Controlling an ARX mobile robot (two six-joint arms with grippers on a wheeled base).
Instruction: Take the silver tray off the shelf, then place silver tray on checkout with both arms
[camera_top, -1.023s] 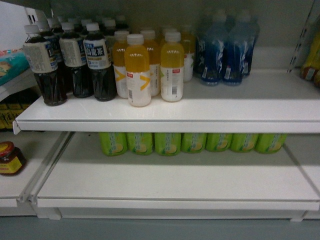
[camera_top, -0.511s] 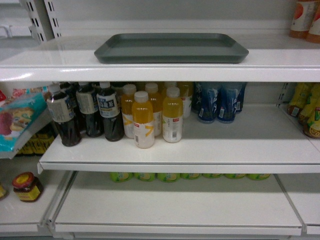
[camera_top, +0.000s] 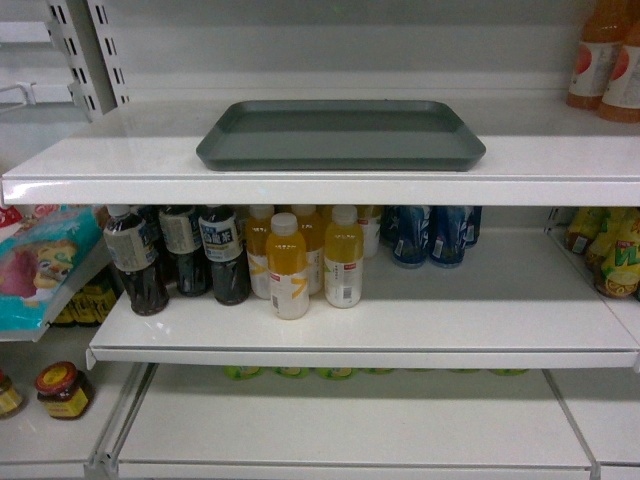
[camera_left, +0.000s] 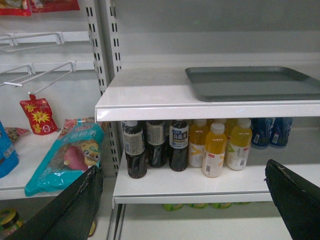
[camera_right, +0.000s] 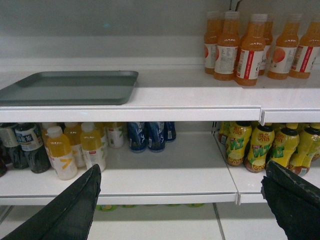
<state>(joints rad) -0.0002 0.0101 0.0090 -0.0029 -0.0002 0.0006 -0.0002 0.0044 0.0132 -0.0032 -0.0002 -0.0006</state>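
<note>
Silver tray (camera_top: 340, 134): lying flat on the top shelf (camera_top: 560, 170), near its front lip, untouched. Left gripper (camera_left: 182, 200): jaws spread wide, empty, well short of the shelf. Right gripper (camera_right: 182, 200): likewise wide apart, holding nothing. Shelf below: dark tea bottles (camera_top: 180, 255), yellow juice bottles (camera_top: 310, 262), blue bottles (camera_top: 430, 235)

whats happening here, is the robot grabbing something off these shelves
Not yet. The silver tray lies flat and untouched on the shelf, above rows of bottled drinks. Each wrist view shows that arm's end effector open, left and right, with its fingers spread wide below shelf level and facing the shelving. Neither touches the tray, and nothing is held.
</note>
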